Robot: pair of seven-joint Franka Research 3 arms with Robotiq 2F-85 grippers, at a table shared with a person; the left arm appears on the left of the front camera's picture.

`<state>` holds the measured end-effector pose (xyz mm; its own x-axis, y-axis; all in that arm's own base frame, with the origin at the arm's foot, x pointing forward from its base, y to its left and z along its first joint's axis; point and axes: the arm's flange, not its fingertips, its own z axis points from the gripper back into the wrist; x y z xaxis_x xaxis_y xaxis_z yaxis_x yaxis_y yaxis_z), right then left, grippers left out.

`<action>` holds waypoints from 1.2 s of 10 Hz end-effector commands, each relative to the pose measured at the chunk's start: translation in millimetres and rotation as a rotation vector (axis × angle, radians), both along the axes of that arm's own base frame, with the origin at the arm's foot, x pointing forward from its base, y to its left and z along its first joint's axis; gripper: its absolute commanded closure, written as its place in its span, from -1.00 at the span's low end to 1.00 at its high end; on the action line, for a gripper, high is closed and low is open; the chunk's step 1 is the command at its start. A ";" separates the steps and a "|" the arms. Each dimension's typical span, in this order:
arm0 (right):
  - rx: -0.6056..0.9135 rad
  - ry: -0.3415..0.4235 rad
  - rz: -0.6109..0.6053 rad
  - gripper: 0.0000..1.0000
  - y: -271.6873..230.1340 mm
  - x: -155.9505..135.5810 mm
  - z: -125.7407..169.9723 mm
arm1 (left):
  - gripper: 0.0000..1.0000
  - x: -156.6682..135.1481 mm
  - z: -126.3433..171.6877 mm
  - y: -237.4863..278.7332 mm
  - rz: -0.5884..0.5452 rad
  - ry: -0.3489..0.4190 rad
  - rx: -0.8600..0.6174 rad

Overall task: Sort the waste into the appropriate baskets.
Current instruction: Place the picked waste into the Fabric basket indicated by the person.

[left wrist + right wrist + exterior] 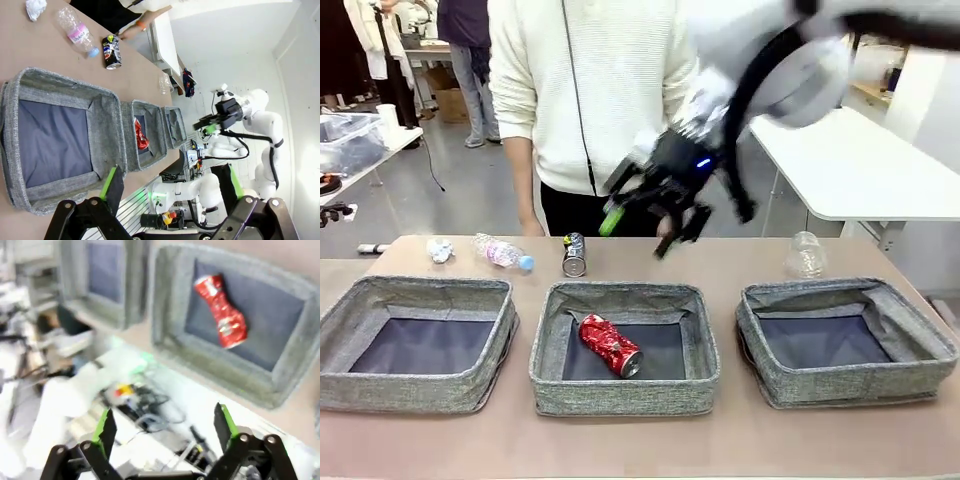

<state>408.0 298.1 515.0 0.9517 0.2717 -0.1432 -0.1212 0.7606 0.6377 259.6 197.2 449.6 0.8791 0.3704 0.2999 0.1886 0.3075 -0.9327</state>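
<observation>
Right gripper (165,425) hovering wide, empty, above middle basket (620,396); red can (610,345) lying inside.
Dark can (574,254) sitting on table (740,262) behind it: light, thin, slick, probably gripping best across its middle. Left gripper (172,182) gaping too.

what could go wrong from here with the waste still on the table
1. The blue-capped bottle lies on its side close to the dark can; reaching for one may knock or roll the other.
2. The open right gripper hangs close to the person; a wide swing might hit them.
</observation>
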 end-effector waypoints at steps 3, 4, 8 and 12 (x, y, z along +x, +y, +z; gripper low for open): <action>0.844 0.438 -0.434 -1.00 -198.6 -22.2 -74.4 | -1.00 0.7 1.1 -1.0 -0.003 -0.027 -0.007; 1.004 0.302 -0.476 -1.00 -225.7 -34.2 -101.9 | -1.00 0.7 1.1 -1.0 -0.003 -0.027 -0.007; 1.045 0.072 -0.589 -1.00 -255.7 -73.9 -168.9 | -1.00 0.7 1.1 -1.0 -0.003 -0.027 -0.007; 0.759 -0.191 -0.517 -1.00 -277.7 -110.7 -84.0 | -1.00 0.7 1.1 -1.0 -0.003 -0.027 -0.007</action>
